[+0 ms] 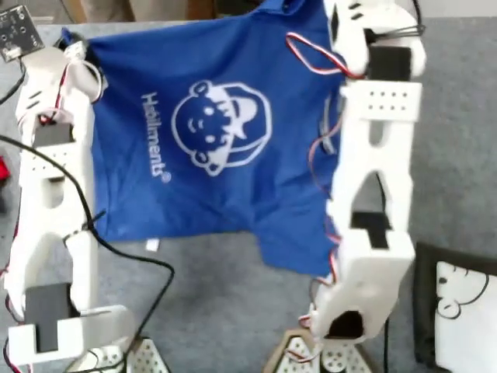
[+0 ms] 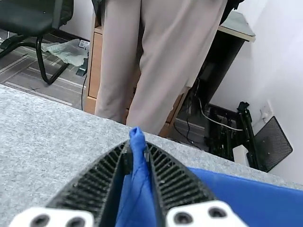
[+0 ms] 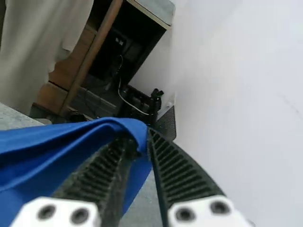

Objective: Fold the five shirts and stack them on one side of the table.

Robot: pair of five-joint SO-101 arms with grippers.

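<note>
Blue shirt (image 1: 210,148): print-up on grey table (image 1: 217,311), far edge pinched both ends. Left gripper (image 2: 137,156): clamped on cloth. Right gripper (image 3: 142,142): clamped on cloth. Advice: carry both ends evenly toward near hem, fabric taut, no skew.

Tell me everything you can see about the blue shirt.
The blue shirt looks like soft knit cloth, with a white cartoon face and lettering printed on it. It lies spread print-up on the grey table, slightly rumpled, with one sleeve sticking out toward the arms' bases. The left gripper and the right gripper each pinch a fold of cloth at its far edge.
</note>
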